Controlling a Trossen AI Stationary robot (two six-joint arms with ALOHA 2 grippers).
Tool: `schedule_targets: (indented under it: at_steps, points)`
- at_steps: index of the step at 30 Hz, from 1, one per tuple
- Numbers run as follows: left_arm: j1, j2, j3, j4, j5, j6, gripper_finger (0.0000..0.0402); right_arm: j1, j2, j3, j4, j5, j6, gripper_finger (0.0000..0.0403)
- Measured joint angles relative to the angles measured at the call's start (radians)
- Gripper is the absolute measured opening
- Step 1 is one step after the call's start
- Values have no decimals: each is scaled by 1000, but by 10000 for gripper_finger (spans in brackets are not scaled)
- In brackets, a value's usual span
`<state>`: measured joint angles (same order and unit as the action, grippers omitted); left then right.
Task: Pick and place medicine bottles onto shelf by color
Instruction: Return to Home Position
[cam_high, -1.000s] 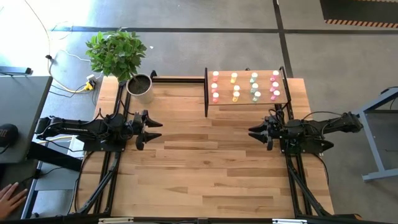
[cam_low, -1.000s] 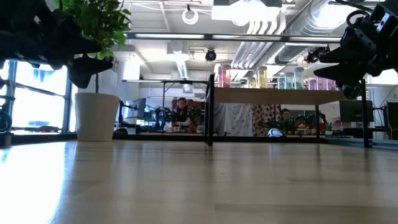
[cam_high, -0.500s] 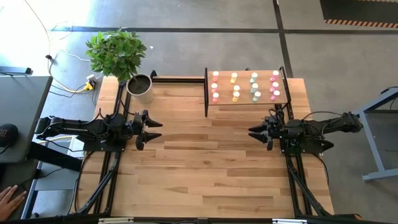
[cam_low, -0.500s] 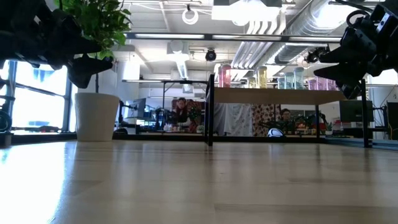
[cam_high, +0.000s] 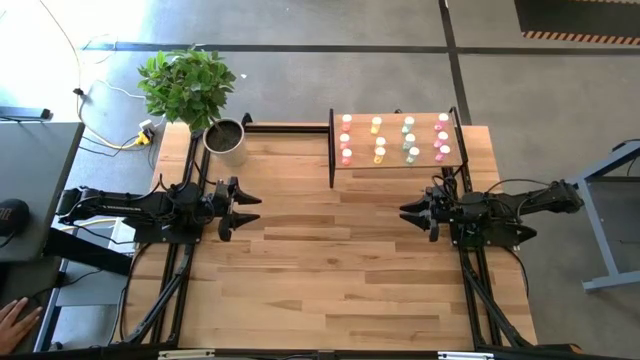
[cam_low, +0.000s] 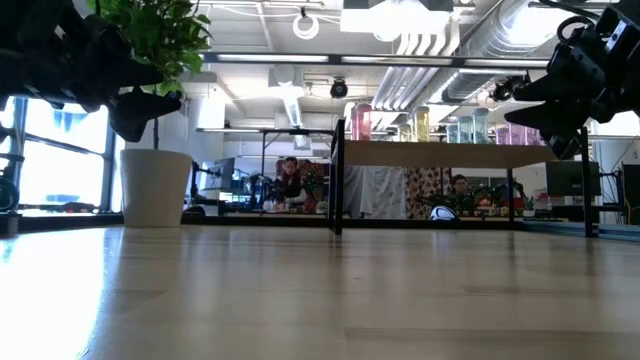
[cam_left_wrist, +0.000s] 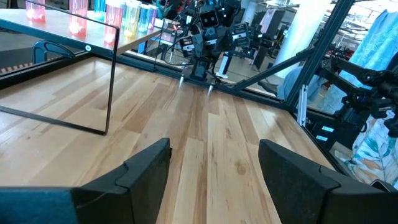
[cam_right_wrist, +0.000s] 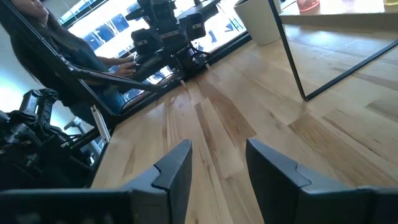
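The shelf (cam_high: 395, 165), a light-wood board on black posts, stands at the table's far right. On it the medicine bottles (cam_high: 394, 139) stand upright in four columns: red-pink, yellow, pale green-white and magenta. My left gripper (cam_high: 243, 207) hovers open over the table's left side, pointing toward the right. My right gripper (cam_high: 408, 212) hovers open at the right side, just in front of the shelf, pointing toward the left. Both have nothing between their fingers, as the left wrist view (cam_left_wrist: 214, 168) and right wrist view (cam_right_wrist: 217, 162) show.
A grey pot (cam_high: 227, 142) with a green plant (cam_high: 188, 85) stands at the table's far left corner. Bare wooden tabletop (cam_high: 330, 250) lies between the two arms. A person's hand (cam_high: 15, 320) shows off the table at the near left.
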<state>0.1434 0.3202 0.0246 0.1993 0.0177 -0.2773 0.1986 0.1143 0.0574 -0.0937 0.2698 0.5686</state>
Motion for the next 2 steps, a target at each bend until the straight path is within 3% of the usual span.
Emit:
schedule_targets:
  at_steps: [2]
  points:
    - [0,0,0,0,0,0,236,0,0,0,0,0,0,142]
